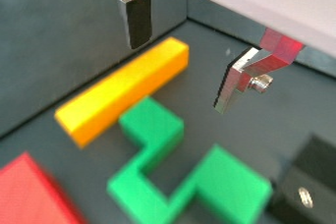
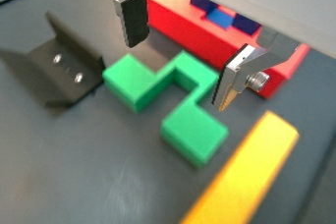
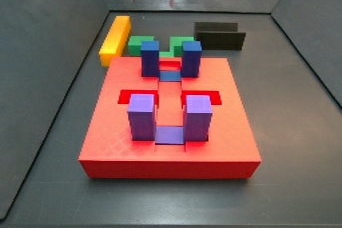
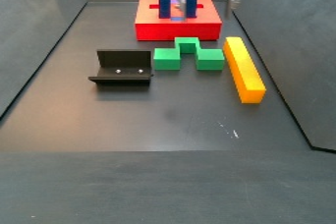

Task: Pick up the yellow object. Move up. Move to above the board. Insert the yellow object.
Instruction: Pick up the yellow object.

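pincer open above the blocks, bar not yet grasped

the pincer [image 1: 178,61] hangs with its flat silver fingers [image 2: 130,17] spread wide and holds nothing. the long, slim yellow-orange bar [image 4: 243,68] lies flat on the dark grey tray floor [image 4: 171,120], just beside the green notched block [image 4: 188,55]. the large flat red board [image 3: 170,127] with upright blue and purple posts sits nearby, and the dark l-shaped fixture [image 4: 122,68] stands beside the green block.

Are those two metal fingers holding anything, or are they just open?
Open and empty. The gripper hangs above the tray floor; in both wrist views its plates stand apart, nothing between. The yellow object lies flat, untouched.
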Motion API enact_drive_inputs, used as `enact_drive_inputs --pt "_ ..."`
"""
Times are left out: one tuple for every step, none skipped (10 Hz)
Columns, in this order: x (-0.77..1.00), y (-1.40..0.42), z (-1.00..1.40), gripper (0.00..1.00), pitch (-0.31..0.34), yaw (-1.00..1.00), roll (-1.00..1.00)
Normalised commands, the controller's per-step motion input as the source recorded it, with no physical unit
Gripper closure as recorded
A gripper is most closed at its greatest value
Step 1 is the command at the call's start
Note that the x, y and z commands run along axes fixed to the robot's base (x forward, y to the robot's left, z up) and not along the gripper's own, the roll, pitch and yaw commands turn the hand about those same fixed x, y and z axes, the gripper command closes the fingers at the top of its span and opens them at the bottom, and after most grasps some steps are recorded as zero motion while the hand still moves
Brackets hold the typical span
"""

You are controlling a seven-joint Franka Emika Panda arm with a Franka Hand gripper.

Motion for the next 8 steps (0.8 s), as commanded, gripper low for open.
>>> enact_drive_inputs --pt "-0.32 0.48 -0.05 0.00 -0.140 0.10 -0.03" --pt "-0.34 0.39 -0.19 0.00 -0.121 0.03 0.00" --pt "-0.53 0.25 -0.23 0.00 -0.124 0.00 0.00" --pt "-0.77 0.19 -0.25 0.00 -0.129 -0.01 0.00" --pt "-0.78 0.19 -0.20 0.00 -0.124 -0.03 0.00" --pt "-0.41 0.00 -0.20 0.00 -0.163 -0.11 -0.02" --pt "-0.01 -0.07 -0.26 0.00 -0.213 -0.03 -0.02" --pt "0.00 -0.15 -0.34 0.00 -0.204 0.00 0.00"
